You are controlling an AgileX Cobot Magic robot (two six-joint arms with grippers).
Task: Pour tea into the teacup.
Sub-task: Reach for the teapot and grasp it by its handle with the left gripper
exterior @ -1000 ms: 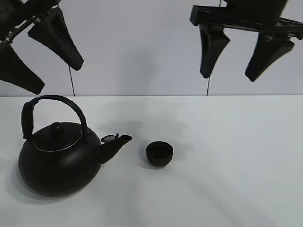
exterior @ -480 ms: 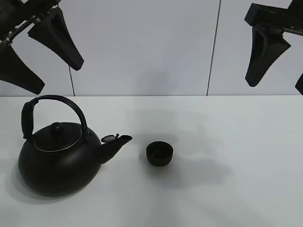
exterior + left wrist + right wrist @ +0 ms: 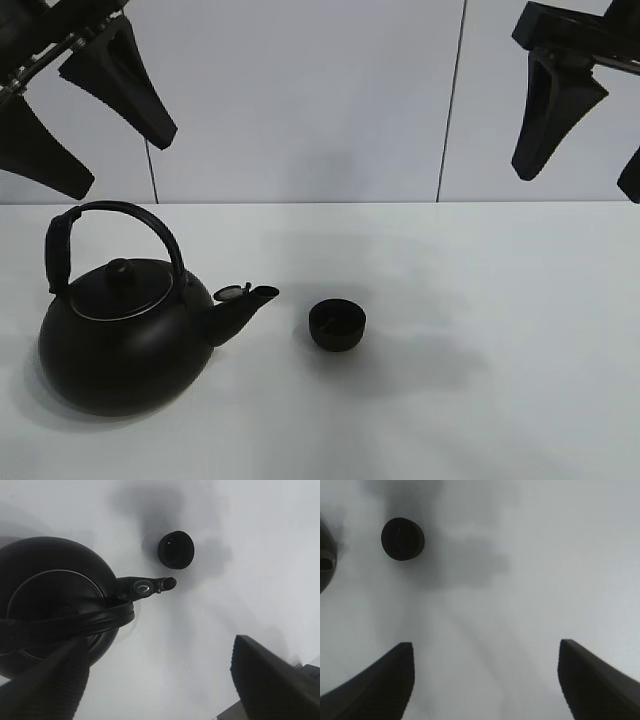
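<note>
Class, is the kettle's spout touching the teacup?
Apart. The exterior high view shows bare table between the kettle's spout and the teacup.

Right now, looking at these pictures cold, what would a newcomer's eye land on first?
The big black kettle dominates the left side of the white table, upright with its arched handle raised and its spout aimed at the small black teacup, which stands just apart from it near the middle. Above, the left gripper and the right gripper hang open and empty, one over each side.
</note>
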